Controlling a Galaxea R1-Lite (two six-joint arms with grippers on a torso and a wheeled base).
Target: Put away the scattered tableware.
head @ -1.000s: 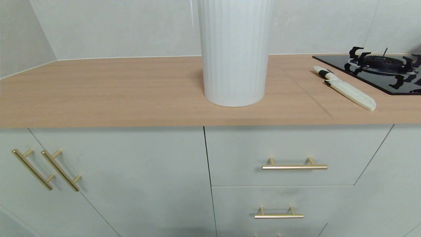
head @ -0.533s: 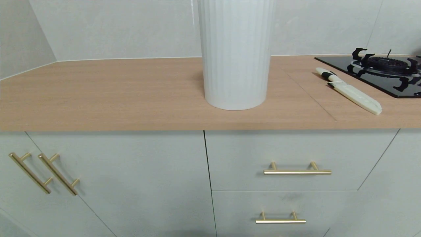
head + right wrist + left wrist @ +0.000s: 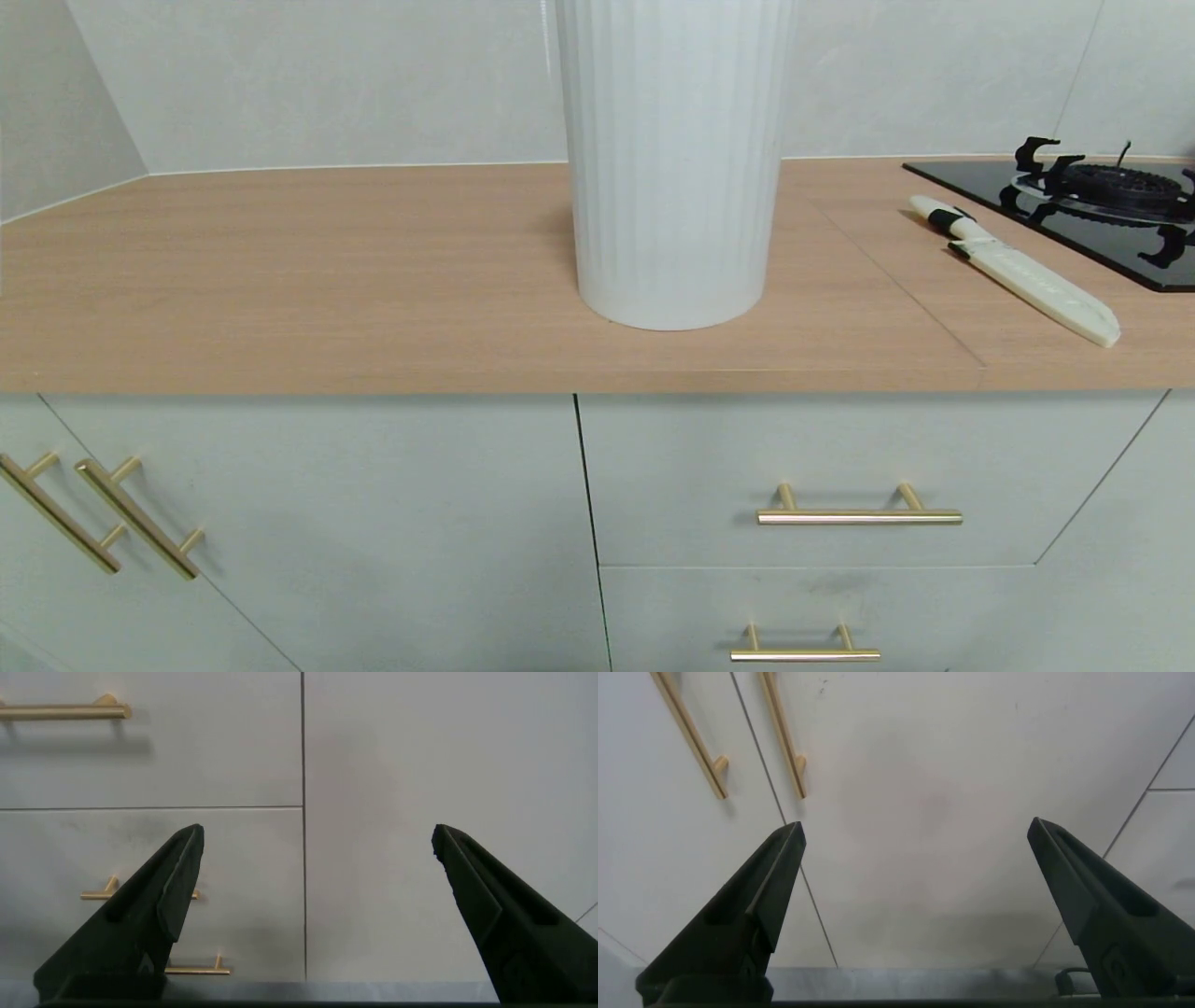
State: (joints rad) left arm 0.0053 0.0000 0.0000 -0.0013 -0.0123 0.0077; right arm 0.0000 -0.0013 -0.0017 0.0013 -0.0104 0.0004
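The task item I can identify is a knife (image 3: 1016, 271), cream-coloured with a black band on its handle. It lies flat on the tabletop (image 3: 280, 280) toward the right end. The handle points to the back edge and the blade tip to the front right, just beside the near edge of the black hob (image 3: 1102, 201) and not touching it. A tall white ribbed container (image 3: 670, 168) stands upright at the middle of the tabletop, close to the front edge and well apart from the knife. The left gripper (image 3: 915, 826) faces the cabinet door (image 3: 924, 812) below the tabletop, near its pair of gold bar handles (image 3: 785, 733). Its jaws are spread wide with nothing between them. The right gripper (image 3: 318, 831) faces the drawer fronts (image 3: 187, 765) below the tabletop, with gold drawer handles (image 3: 65, 711) off to one side. Its jaws are likewise spread wide and hold nothing. The knife therefore lies up on the tabletop, while both sets of jaws are at cabinet level in front of the unit, well apart from it. Compared with the earlier head frames, the whole picture has shifted. The front edge of the tabletop now sits lower in the picture, the container appears slightly larger, and the knife and hob sit farther toward the right side. I read this as camera movement, since the knife, container and hob keep the same positions relative to one another and to the tabletop edges.
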